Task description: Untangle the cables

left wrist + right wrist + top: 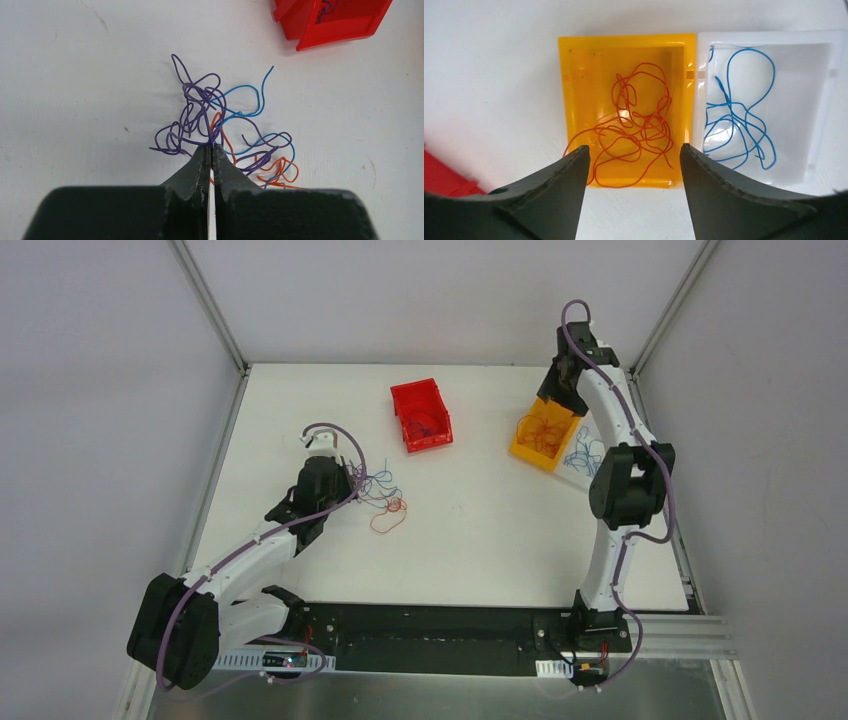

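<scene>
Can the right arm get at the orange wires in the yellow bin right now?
Probably yes. The right gripper hangs open right above the yellow bin, whose top is open, and nothing lies between its fingers and the orange wires inside.

glossy plastic yellow bin [574, 100], matt white table [480, 540], smooth cables [202, 107]

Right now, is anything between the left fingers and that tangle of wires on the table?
Nothing visible does. The left fingers are shut at the near edge of the tangle, which runs straight into their tips.
</scene>
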